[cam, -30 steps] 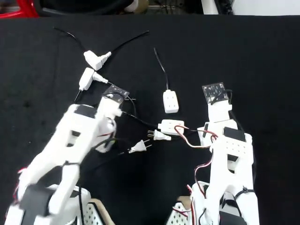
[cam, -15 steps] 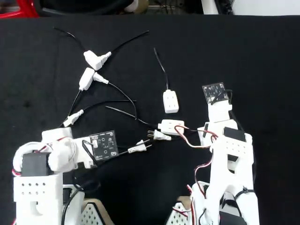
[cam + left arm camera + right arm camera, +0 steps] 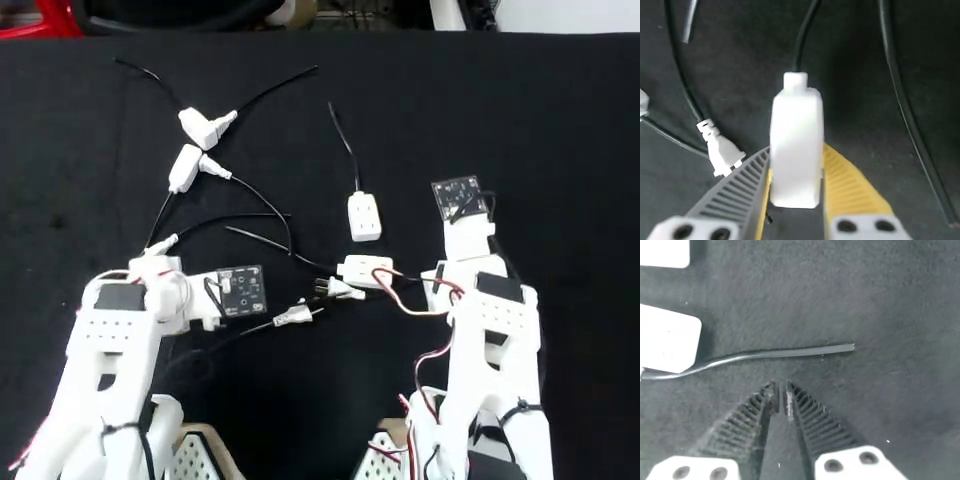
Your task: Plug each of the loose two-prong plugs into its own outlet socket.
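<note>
Black cloth (image 3: 560, 120) covers the whole table. From the high view I have the left arm (image 3: 110, 340) folded in at the lower left, wrist turned toward frame centre. The right arm (image 3: 490, 330) stands straight up the lower right. A loose white two-prong plug on a black cord (image 3: 293, 317) lies between them, just below centre and clearly nearer the left arm's wrist. Its long axis runs roughly left to right, tilted up toward the right. To its upper right sits a white rectangular outlet socket lying crosswise (image 3: 365, 270). Above that is a second white outlet socket standing lengthwise (image 3: 364, 216). Both are nearer the right arm.

On the left wrist view, the left gripper (image 3: 796, 152) is clamped on a white rectangular block with a black cord (image 3: 795, 115), which I take for an outlet body. Its long axis runs straight along the fingers, cord end pointing away from the wrist. I judge its slotted face is turned sideways toward a finger, which is awkward for mating. A small white plug with a ribbed collar (image 3: 722, 157) lies on the cloth just beside the grey finger (image 3: 740, 185), apart from the block. Its prongs are too small to read.

On the right wrist view, the right gripper (image 3: 781, 390) is pinched almost together on nothing, over bare cloth. A cut black cord end (image 3: 790, 352) lies crosswise just ahead of the tips. The cord runs back to a white block corner (image 3: 667, 340) off to one side.
</note>
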### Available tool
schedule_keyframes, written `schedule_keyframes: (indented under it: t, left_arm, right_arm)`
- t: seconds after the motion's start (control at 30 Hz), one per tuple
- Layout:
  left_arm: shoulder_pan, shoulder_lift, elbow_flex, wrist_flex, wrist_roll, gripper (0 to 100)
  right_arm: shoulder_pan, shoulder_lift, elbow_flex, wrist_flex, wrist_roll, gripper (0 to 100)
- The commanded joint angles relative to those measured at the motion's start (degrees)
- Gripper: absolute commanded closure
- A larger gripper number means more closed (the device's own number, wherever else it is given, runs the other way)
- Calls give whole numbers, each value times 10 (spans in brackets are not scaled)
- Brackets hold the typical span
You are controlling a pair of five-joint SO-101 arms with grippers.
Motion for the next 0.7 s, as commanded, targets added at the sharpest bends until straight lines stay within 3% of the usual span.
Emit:
schedule_keyframes:
  t: [0.0,0.13,0.23,0.4,0.5,0.67]
  left_arm:
    - [6,30,-41,-33,-94,741]
    - [5,37,-70,-30,-86,619]
    - [-11,36,-103,-30,-34,592]
    - [-37,22,-148,-29,160,593]
    - [-49,2,-113,-29,279,593]
    - [-56,-23,9,-60,275,593]
  right_arm:
    - [-11,-14,0,-12,4,976]
    - [-15,-14,1,-12,4,976]
    - [-15,-14,1,-12,4,976]
    - [-15,-14,4,-12,4,976]
    - [-15,-14,4,-12,4,976]
    - [-15,-14,3,-13,4,976]
